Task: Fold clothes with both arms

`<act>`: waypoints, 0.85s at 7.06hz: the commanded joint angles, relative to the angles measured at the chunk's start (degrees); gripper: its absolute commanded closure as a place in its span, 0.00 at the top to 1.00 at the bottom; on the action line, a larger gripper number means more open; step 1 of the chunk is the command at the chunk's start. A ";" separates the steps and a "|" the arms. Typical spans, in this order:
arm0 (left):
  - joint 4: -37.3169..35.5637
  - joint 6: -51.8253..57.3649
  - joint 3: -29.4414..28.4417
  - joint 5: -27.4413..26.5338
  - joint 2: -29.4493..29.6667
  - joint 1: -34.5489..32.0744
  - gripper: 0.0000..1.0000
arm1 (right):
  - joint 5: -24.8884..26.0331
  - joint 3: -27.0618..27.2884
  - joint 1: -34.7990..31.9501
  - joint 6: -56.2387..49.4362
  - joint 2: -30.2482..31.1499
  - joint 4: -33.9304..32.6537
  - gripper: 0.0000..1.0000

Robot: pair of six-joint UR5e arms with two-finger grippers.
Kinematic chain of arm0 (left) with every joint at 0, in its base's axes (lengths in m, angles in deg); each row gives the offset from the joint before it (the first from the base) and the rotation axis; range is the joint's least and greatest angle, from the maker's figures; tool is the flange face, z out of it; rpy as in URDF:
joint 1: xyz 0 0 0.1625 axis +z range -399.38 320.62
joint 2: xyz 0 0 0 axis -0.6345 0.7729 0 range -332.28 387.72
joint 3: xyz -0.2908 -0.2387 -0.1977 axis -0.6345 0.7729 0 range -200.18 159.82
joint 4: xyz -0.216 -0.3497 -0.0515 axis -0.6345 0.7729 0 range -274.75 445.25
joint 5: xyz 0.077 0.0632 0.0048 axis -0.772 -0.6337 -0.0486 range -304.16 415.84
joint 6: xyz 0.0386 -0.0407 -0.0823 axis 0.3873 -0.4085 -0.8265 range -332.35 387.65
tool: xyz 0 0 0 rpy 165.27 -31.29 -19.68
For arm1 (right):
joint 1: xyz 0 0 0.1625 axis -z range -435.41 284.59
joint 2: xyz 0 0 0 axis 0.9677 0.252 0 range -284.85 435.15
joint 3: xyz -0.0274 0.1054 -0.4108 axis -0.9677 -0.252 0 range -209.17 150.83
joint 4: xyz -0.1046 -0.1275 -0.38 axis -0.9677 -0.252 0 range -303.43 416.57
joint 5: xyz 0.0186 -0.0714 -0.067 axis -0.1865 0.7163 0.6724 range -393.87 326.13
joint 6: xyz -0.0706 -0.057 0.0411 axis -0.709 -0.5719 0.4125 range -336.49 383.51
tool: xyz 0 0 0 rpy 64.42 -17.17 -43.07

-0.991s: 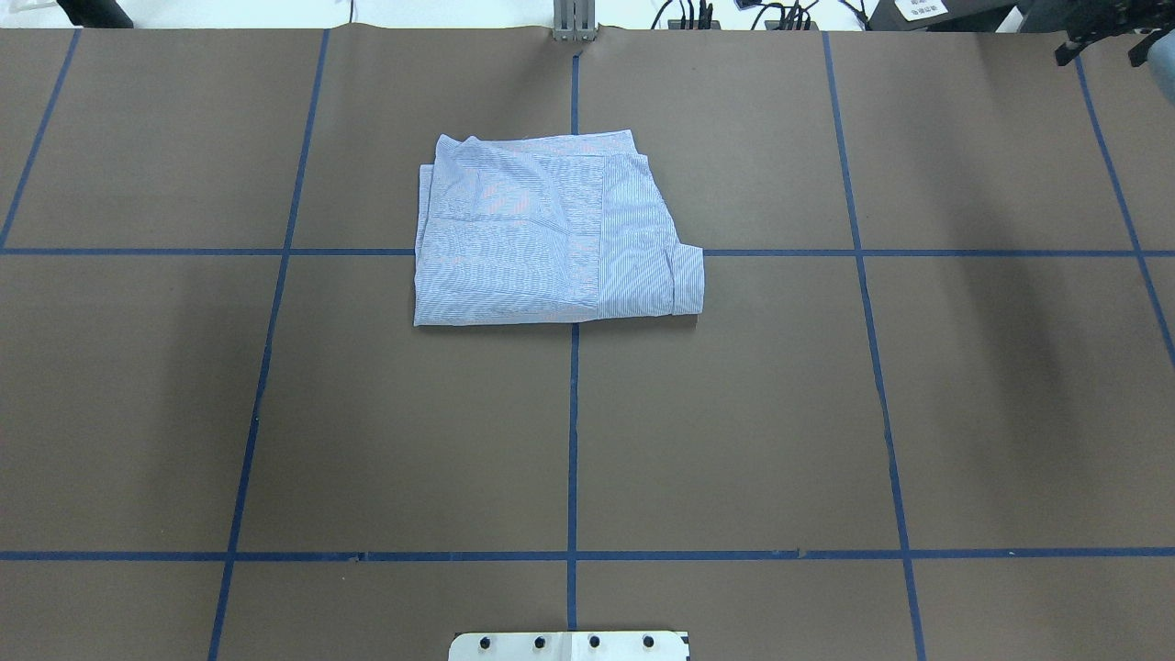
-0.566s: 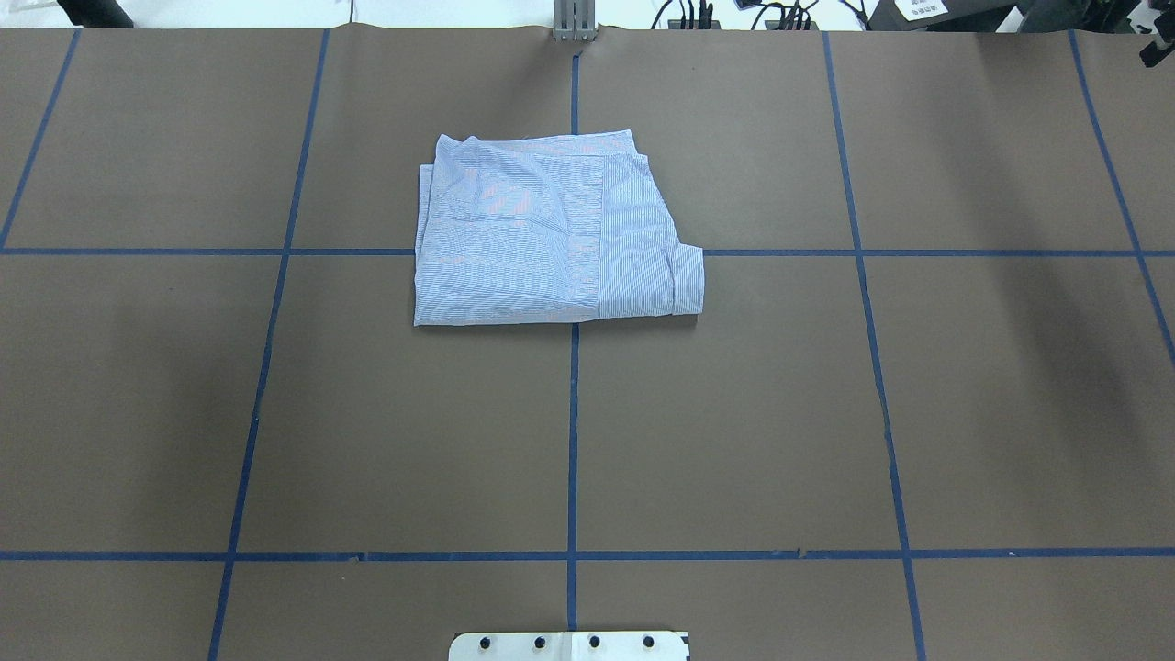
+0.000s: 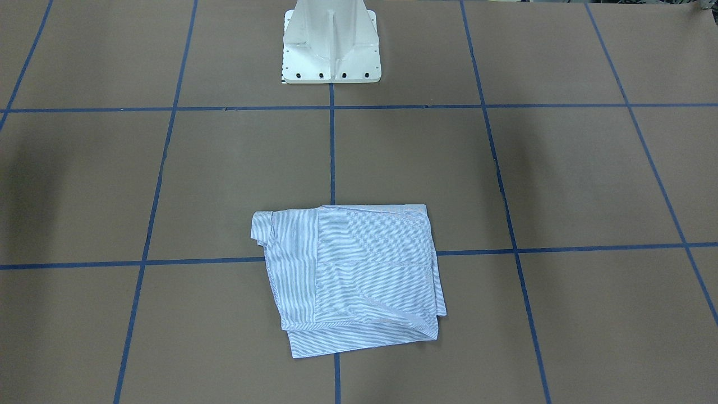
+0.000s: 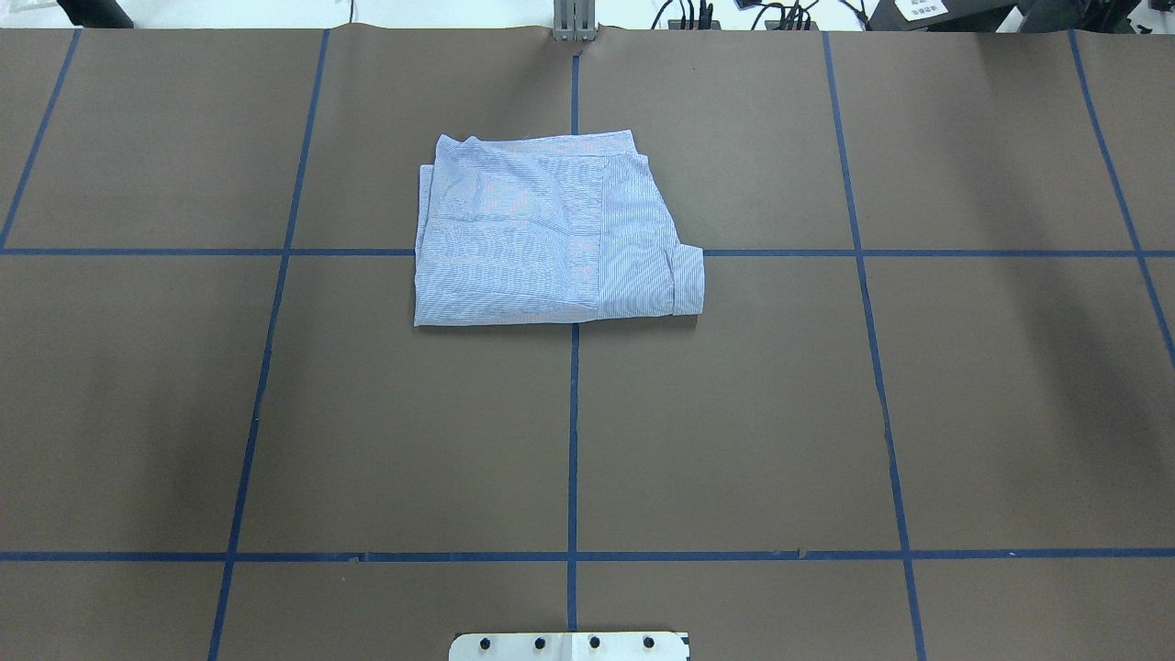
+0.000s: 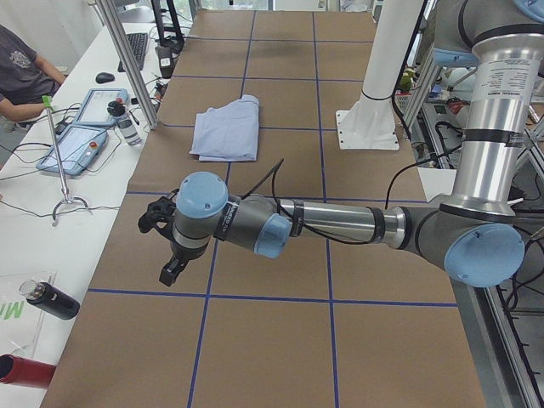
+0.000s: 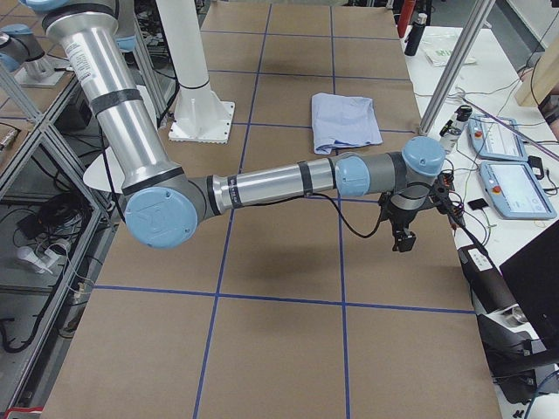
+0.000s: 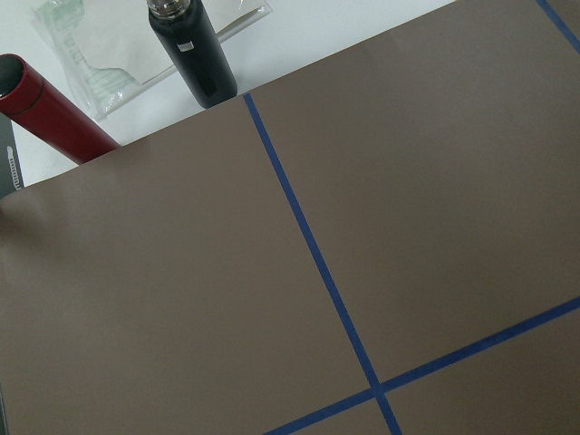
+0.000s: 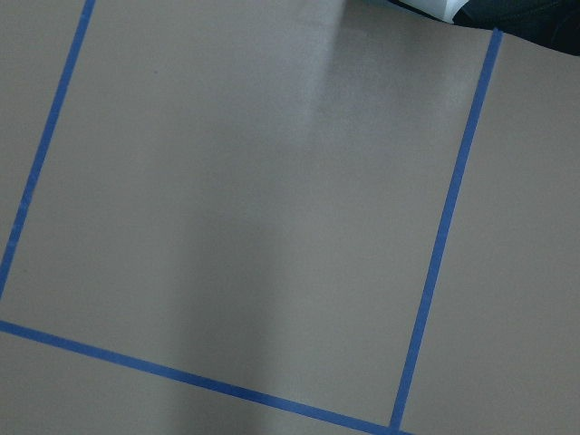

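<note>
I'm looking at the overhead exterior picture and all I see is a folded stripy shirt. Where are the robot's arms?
Observer: The left arm stretches high over the table at its left end, well away from the shirt.
Operator: And the other arm?
Observer: The right arm reaches over the opposite end, and its hand hangs above bare table.
Operator: Is there anything past the table's edge?
Observer: Yes. The left wrist view shows a black bottle and a red one on the white surface beside the table.
</note>
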 commanded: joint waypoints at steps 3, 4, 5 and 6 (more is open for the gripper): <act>-0.49 -0.84 13.51 -0.08 -10.63 -0.16 1.00 | 1.86 5.88 -0.81 0.56 6.34 -1.15 1.00; -0.67 -2.93 13.11 -0.08 -10.39 0.01 1.00 | 3.35 5.97 -0.81 0.21 7.40 -1.07 1.00; -0.76 -6.34 12.58 0.01 -10.47 0.01 1.00 | 3.10 5.54 -0.73 -0.05 7.84 -1.07 1.00; -0.76 -6.47 10.93 0.01 -11.00 0.01 1.00 | 3.01 5.80 -0.73 0.03 9.33 -0.72 1.00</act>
